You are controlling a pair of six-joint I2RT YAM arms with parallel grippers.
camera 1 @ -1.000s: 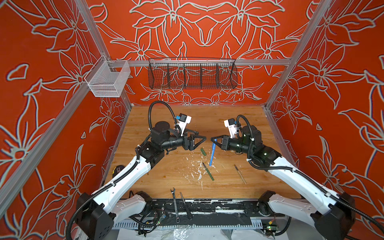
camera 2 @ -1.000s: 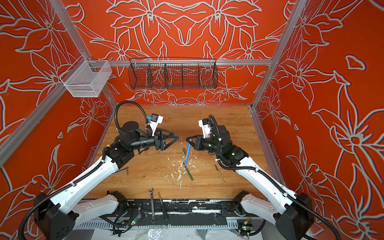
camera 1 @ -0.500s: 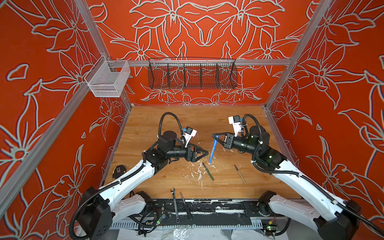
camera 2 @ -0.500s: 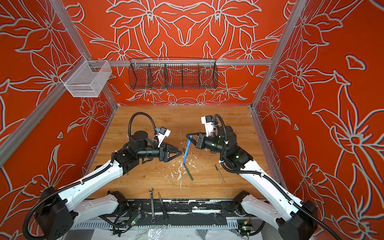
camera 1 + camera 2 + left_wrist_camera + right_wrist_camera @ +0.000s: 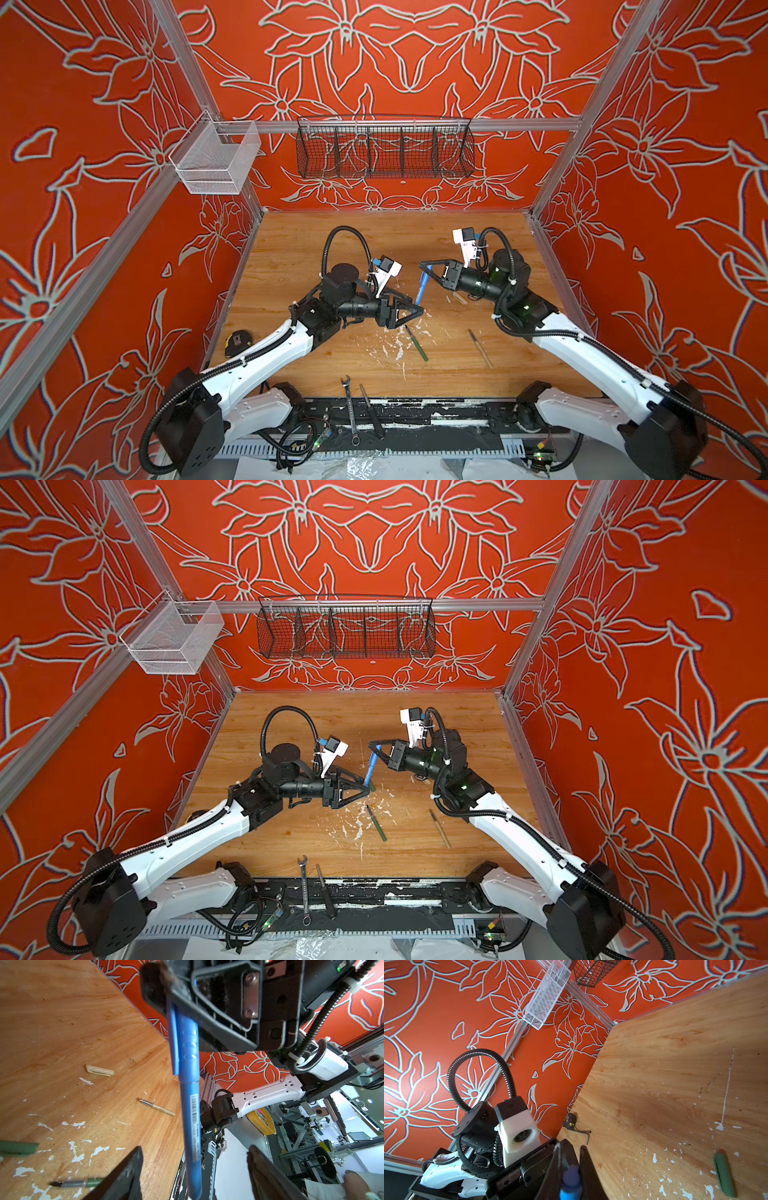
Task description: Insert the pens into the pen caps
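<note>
Brought toward mid-frame since a second ago, the left gripper (image 5: 419,311) is set with jaws apart around the lower end of the blue pen (image 5: 420,291), not touching it, probably to press it home. Its blue cap (image 5: 187,1047) is clamped by the shut jaws of the right gripper (image 5: 424,269), off the worktop (image 5: 291,257).

Green cap beyond green pen (image 5: 417,344)
</note>
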